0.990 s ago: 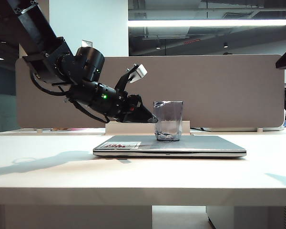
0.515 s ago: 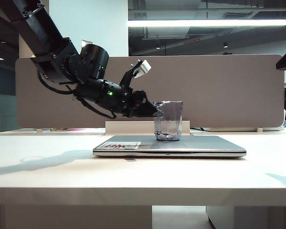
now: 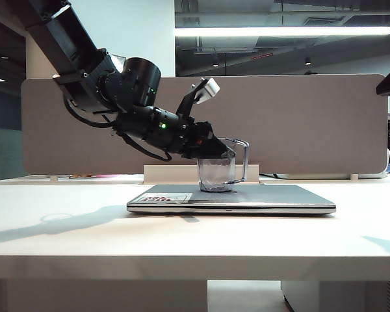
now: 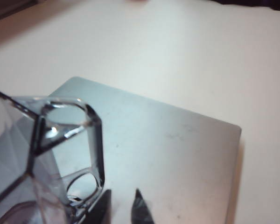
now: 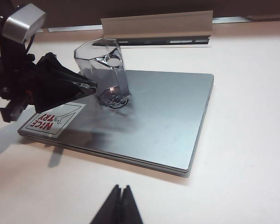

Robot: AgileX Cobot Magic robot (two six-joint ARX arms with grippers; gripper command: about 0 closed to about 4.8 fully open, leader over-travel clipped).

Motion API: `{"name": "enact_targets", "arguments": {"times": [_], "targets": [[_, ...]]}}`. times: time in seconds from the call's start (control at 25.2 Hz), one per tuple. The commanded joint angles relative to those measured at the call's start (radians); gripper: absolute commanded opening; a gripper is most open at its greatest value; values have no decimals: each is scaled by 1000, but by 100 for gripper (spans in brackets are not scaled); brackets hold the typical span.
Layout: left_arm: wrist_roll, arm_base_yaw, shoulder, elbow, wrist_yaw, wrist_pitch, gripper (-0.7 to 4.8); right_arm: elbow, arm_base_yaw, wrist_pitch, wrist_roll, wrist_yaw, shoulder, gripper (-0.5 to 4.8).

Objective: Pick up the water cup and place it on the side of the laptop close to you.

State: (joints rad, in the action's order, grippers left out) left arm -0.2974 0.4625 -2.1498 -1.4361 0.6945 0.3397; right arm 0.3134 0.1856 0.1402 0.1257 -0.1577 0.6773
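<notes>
Grey-tinted transparent faceted plastic water cup [image 3: 218, 174] with thin angular handle sits on the lid of the thin silver-grey laptop [image 3: 273, 196], centre of the exterior frame, handle toward the right. It stands upright, base flat on the lid. Laptop lies shut on the white tabletop [image 3: 65, 240], white sticker with red print [image 5: 50, 120] at its near-left corner.

Left gripper [image 3: 222, 153] is at the cup's upper wall, jaws nearly shut beside it, not around it. No grip yet; the fingers are nudging the cup round. In the left wrist view the cup [image 4: 42, 154] fills the lower left, two dark fingertips [image 4: 141, 209] at the bottom edge.

To do this step well: open the jaws and place them around the cup's wall before closing and lifting, since the cup is light and smooth. Keep it upright, raise it clear of the lid, then bring it toward the camera side and set it on the table just in front of the laptop's near edge.

Pose: left arm comes down from upper left of the exterior frame, wrist angled down and right. Right gripper [image 5: 119, 205] is at the bottom centre of its own view, fingers pressed together, empty, well apart from the cup, parked over the table near the laptop's front.
</notes>
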Motion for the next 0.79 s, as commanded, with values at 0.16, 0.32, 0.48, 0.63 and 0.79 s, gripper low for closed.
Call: {"name": "enact_targets", "arguments": {"times": [0.16,0.32,0.48,0.63,0.79], "targets": [[45,47,-3,-2,-116,9,89,4,0,13,-3,-1,-1,-9],[134,103,-3,-2,-287,10,155,4,0,13,-3,0,-1,-9],[150,176,-3,-5,-581,24,155,4,0,13,-3,0,-1,-9],[182,215,-3,-5,-725,30,157,4,0,14,-3,0,-1,-9],[232,221,-4,-5,-769,45,156,4,0,14,-3,0,-1,-9]]}}
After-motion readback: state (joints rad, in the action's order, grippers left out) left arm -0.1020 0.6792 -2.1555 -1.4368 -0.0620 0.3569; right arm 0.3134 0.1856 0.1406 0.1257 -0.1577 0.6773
